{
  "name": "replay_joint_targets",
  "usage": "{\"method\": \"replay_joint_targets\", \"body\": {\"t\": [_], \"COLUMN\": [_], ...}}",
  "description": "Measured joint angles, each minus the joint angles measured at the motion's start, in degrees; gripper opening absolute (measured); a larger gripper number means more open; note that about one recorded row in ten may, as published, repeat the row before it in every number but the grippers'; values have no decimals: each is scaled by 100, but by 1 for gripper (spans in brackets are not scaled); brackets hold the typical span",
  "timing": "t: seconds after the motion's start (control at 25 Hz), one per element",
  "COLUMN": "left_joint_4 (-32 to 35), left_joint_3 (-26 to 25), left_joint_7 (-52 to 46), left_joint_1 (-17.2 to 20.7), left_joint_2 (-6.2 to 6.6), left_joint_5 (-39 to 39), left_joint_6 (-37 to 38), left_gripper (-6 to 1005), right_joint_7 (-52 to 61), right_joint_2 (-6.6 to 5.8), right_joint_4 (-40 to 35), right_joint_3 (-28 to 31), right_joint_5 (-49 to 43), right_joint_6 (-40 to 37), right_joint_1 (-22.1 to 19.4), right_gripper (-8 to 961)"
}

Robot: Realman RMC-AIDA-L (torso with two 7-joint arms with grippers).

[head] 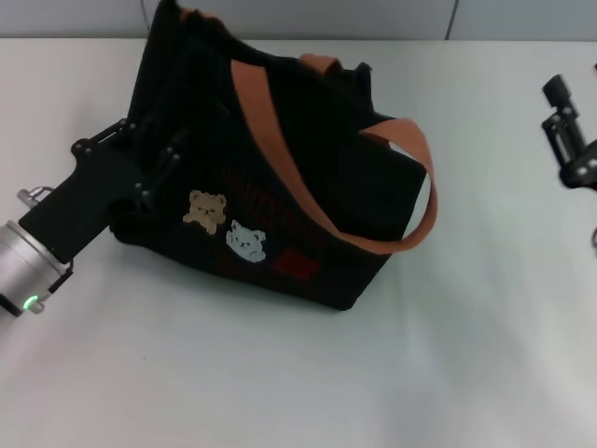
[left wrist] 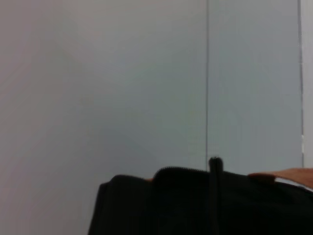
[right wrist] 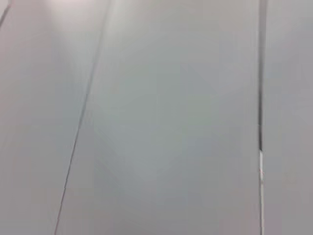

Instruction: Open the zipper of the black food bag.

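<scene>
Left tool (head: 149, 168) presses black food bag (head: 308, 187) (right tool (head: 571, 140) parked).

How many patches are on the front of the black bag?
3 on the black food bag: a tan bear patch, a white cat patch beside it, a red patch toward the right gripper's side.

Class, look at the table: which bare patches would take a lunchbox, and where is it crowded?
Free: the near table in front of the bag, and the stretch between bag and right gripper. Crowded: the bag's left end, where the left gripper presses in.
</scene>
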Motion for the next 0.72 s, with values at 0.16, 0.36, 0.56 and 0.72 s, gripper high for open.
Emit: {"method": "replay_joint_targets", "body": {"t": [0.16,0.36,0.56,0.72], "left_joint_4": [116,964,1856,2166], "left_joint_3": [-159,-129,349,804], "left_joint_7": [-299,-1257,-1791,-1951], "left_joint_1": [217,868,1251,1247], "left_joint_2": [35,213,651,725], "left_joint_5": [1,115,998,1837], "left_joint_6": [328,1586,2895,2985], "left_gripper": [280,503,765,834], "right_joint_7": [1330,3081,3872,3871], "right_joint_2": [-6,-28,-195,-311], "right_joint_4": [-553,-1674,-2584,-2739], "right_joint_3": [-64,-758,-2083,-3371], "right_joint_5": [-49,-595,-1164,-1563], "right_joint_6": [-14,-383,-1489,-2114], "right_joint_1": [36,87,65,267], "right_gripper": [462,672,796,796]}}
